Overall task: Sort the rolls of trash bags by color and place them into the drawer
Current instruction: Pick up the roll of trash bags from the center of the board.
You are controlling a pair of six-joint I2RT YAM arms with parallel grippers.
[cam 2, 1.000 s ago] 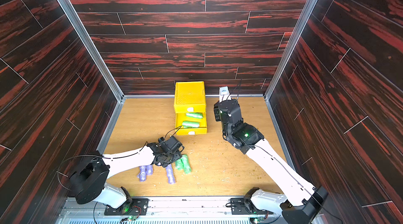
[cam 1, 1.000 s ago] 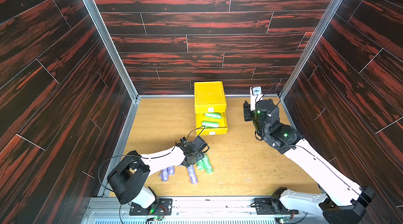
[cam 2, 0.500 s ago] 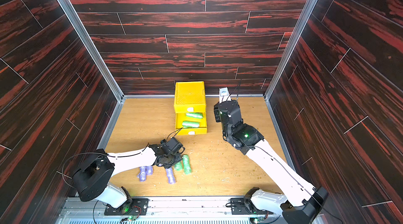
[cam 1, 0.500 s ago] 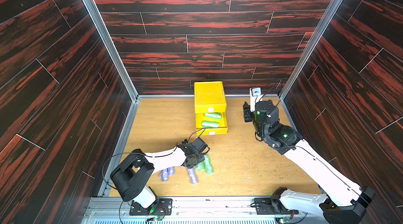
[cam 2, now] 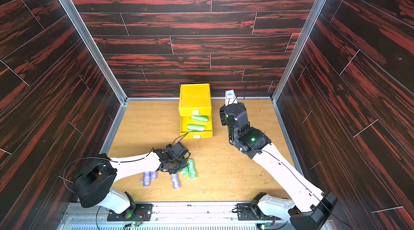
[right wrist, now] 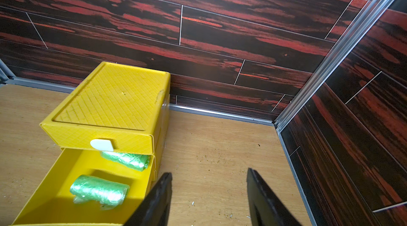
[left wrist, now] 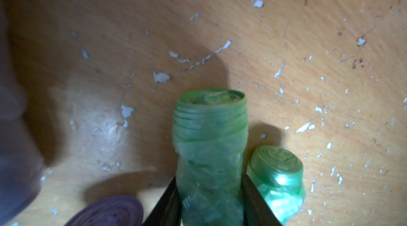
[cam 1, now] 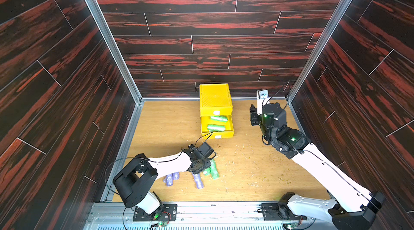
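The yellow drawer cabinet point(cam 1: 215, 99) stands at the back, its middle drawer point(cam 1: 231, 128) pulled out with two green rolls point(cam 1: 216, 127) inside. On the floor in front lie two more green rolls point(cam 1: 214, 169) and four purple rolls point(cam 1: 198, 180). My left gripper point(cam 1: 205, 168) is down over the green pair. In the left wrist view its jaws press both sides of one green roll point(left wrist: 210, 147), with the other green roll point(left wrist: 277, 169) beside it and a purple roll point(left wrist: 110, 211) on the opposite side. My right gripper point(right wrist: 209, 171) hangs open and holds nothing, right of the cabinet point(right wrist: 105, 103).
Dark wood-patterned walls close in the wooden floor point(cam 1: 246, 168) on three sides. A metal rail point(cam 1: 201, 211) carrying both arm bases runs along the front edge. Small white flecks litter the floor.
My left gripper's jaws have closed in onto the green roll on the floor, and the wrist shifted slightly toward the front. The right arm has barely moved.
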